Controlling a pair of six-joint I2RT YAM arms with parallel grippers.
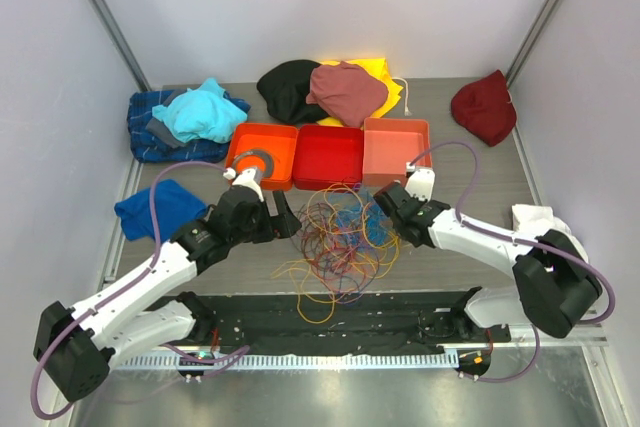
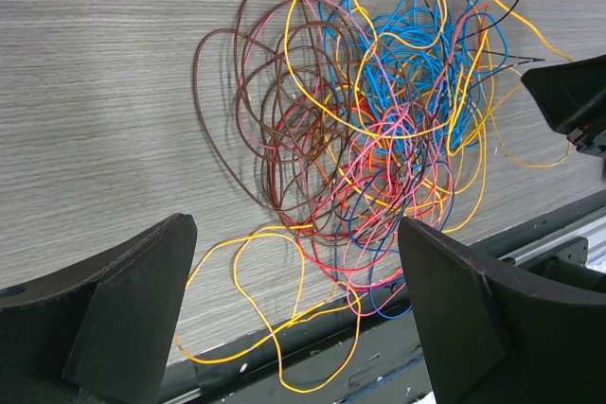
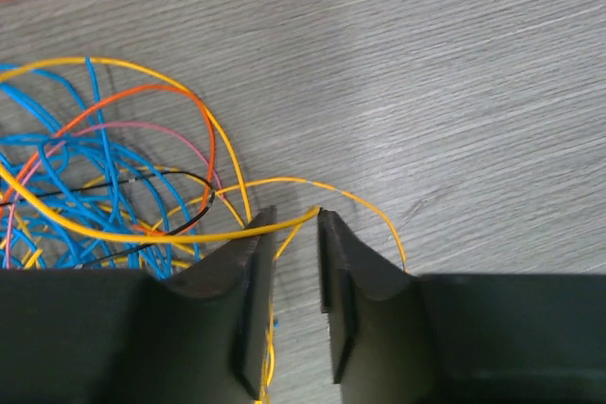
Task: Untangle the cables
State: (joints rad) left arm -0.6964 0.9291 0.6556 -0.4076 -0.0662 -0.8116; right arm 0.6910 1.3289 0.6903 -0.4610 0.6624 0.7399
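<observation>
Cables: a loose heap of cables [image 1: 340,237] [image 2: 379,130] [image 3: 95,167] lay on the table between the two grippers, just in front of the bins, with orange and yellow loops trailing onto the black rail [image 1: 340,312] at the near edge.
Left gripper: the left gripper [image 1: 287,217] [image 2: 295,229] hovered at the heap's left side, jaws spread wide and holding nothing.
Right gripper: the right gripper [image 1: 385,202] [image 3: 296,219] sat low at the heap's right edge, jaws a narrow slit apart, with a yellow strand crossing at the tips, unclamped.
Bins: an orange bin [image 1: 280,142], a red bin [image 1: 328,157] and a salmon bin [image 1: 396,152] stood side by side, touching, behind the heap.
Cloths: a teal garment [image 1: 205,112], a black garment [image 1: 285,87], a rust garment [image 1: 345,92] and a dark red cloth [image 1: 485,107] lay behind; a blue cloth [image 1: 155,207] lay left.
Surface: a grey wood-grain table [image 1: 470,172].
Room: pale, plain walls on three sides.
</observation>
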